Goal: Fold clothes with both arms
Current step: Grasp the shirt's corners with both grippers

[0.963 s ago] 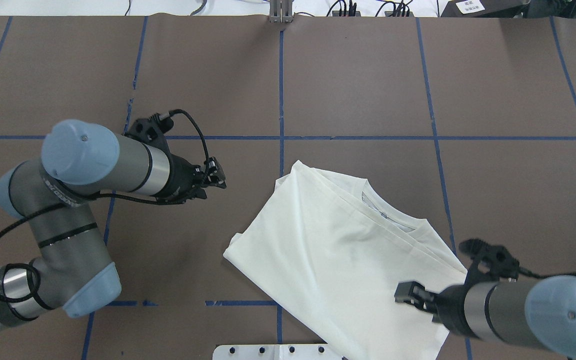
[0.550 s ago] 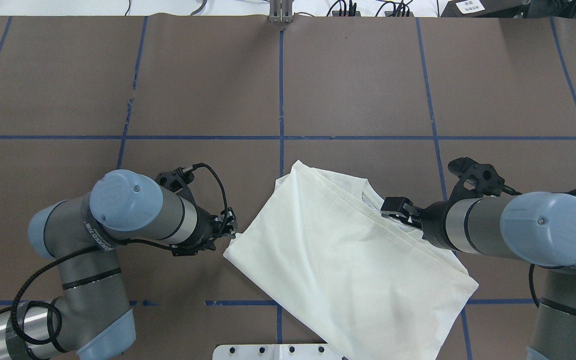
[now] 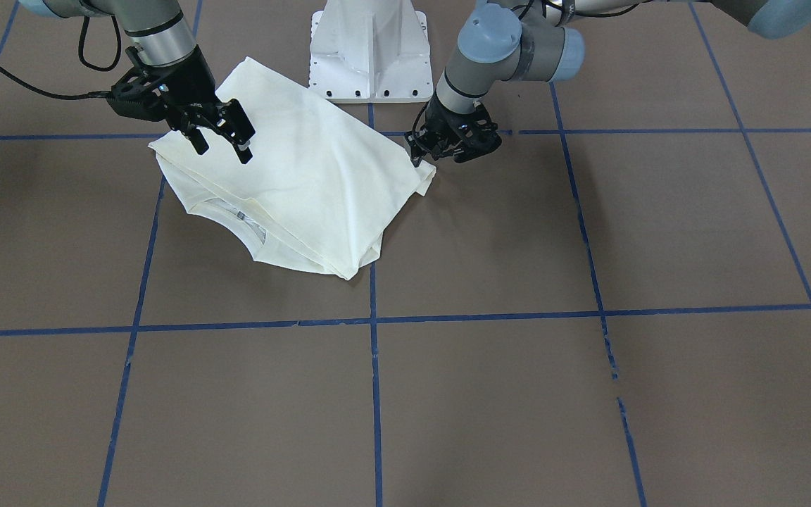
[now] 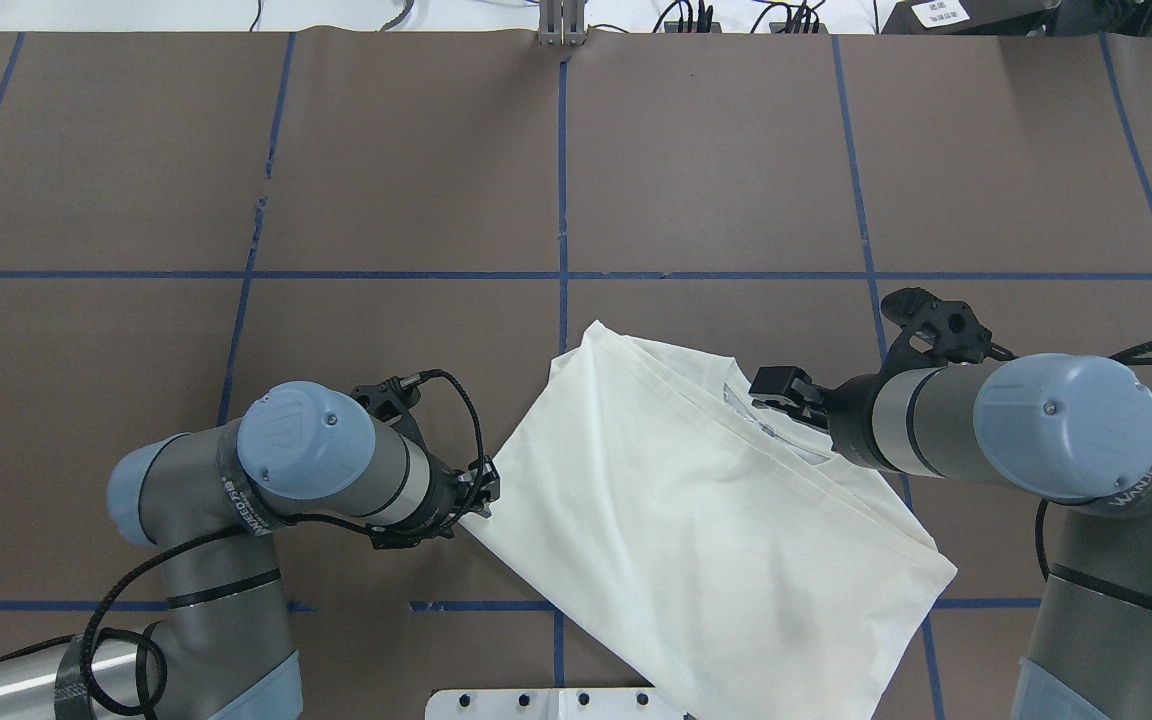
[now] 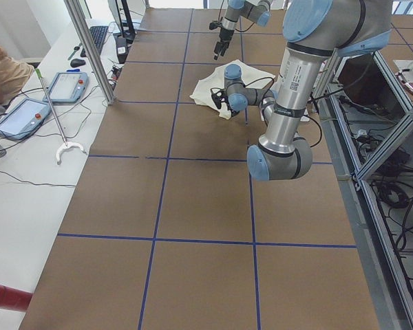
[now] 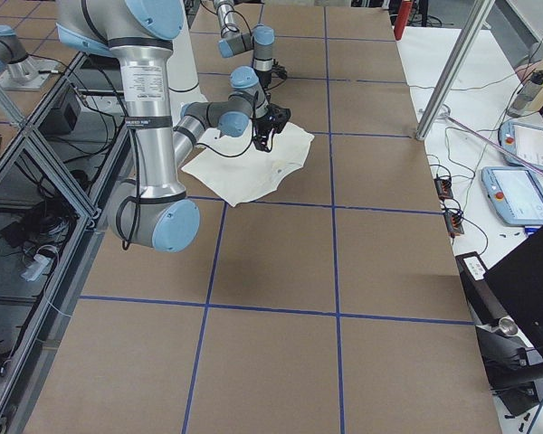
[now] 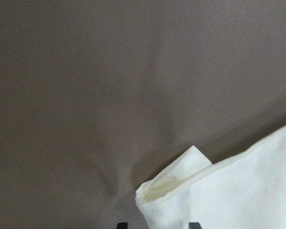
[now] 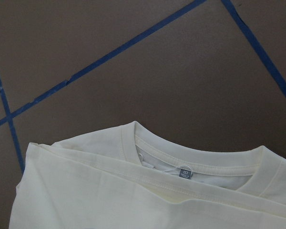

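Two pairs of black jaws stand apart, gripping nothing: the left gripper (image 3: 419, 153) sits low at a corner of the folded cream fabric T-shirt (image 3: 307, 176), the right gripper (image 3: 221, 144) hovers above its collar end; shirt lies flat on the brown blue-taped table (image 3: 518, 246)

Soft cream cloth T-shirt (image 4: 676, 500), matt, lightly creased, with stitched hems. Flat brown paper-like surface (image 4: 416, 150), matt and smooth, crossed by thin blue tape lines (image 4: 563, 180). Smooth silver-grey metal left arm (image 4: 391, 485) and right arm (image 4: 941, 430), dull shine, light-blue plastic caps (image 4: 306, 440). Matt black left claw (image 4: 484, 495) and right claw (image 3: 223, 153).
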Controlling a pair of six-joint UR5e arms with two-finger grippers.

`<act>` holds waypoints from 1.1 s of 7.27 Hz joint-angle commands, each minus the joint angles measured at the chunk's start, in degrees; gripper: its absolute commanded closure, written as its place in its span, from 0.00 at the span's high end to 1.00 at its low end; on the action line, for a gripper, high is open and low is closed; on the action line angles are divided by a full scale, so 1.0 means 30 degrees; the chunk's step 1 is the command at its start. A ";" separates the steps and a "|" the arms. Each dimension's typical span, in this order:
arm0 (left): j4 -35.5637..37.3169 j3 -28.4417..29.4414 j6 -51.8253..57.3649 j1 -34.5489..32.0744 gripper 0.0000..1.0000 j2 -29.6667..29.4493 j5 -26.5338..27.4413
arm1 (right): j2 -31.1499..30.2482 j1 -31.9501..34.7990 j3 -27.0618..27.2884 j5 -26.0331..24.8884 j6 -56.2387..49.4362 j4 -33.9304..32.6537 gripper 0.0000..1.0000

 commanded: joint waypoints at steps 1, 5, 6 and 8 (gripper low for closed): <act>-0.0033 0.0275 0.0195 0.0022 0.42 -0.0132 0.0402 | 0.0125 0.0097 -0.0147 0.0008 -0.0004 0.0000 1.00; -0.0267 0.0598 0.0342 -0.0240 0.00 0.0100 0.0901 | 0.0125 0.0097 -0.0205 0.0008 -0.0004 -0.0029 1.00; -0.0238 -0.0070 0.1996 -0.1083 0.00 0.0479 0.0785 | 0.0096 0.0098 -0.0234 -0.0021 -0.0004 -0.0029 1.00; -0.0033 0.0007 0.3965 -0.4090 0.00 0.0399 0.0668 | 0.0154 0.0069 -0.0205 -0.0227 0.0025 0.0116 1.00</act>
